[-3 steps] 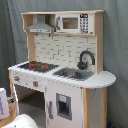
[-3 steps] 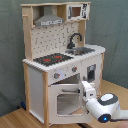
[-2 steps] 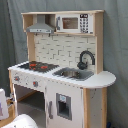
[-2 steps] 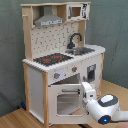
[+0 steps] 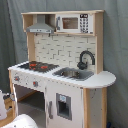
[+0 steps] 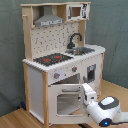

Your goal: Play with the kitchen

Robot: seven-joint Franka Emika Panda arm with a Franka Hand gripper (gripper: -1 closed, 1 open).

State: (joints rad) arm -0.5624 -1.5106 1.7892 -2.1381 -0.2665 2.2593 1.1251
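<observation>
kitchen: the big white and light-wood toy kitchen point(image 6: 60, 60) is standing upright on the wooden floor point(image 6: 12, 119), filling most of both exterior views.

gripper: the white gripper point(image 6: 89, 96) is reaching in from the second exterior view's lower right, pointing up and left at the front of the kitchen. Honestly can't tell if it's spread or pressed together, the wrist is blocking the tips.

key relation: the windowed oven door point(image 6: 66, 101) is sitting right in front of the gripper, just past its tip. Looks like the tip is touching or nearly touching the door's right edge, but that's a maybe from this angle.

long axis: the door handle point(image 6: 74, 90) is running horizontally across the top of the door, just ahead of and slightly above the gripper, so I'm guessing any grab would be coming across that bar.

up from the tool: the knobs point(image 6: 56, 75) are sitting above it, then the black-red hob point(image 6: 52, 59); the sink point(image 6: 82, 50) and black faucet point(image 6: 74, 39) are further up.

way above: the grey hood point(image 6: 48, 20) and small microwave point(image 6: 75, 11) are well apart from the gripper, out of play for now.

first exterior view: a white bit of the arm point(image 5: 22, 121) and the gripper's fingertips are showing at the bottom left, below the hob side.

room: open floor around the arm, grey curtain point(image 6: 10, 55) behind everything, so nothing is crowding the approach.
</observation>
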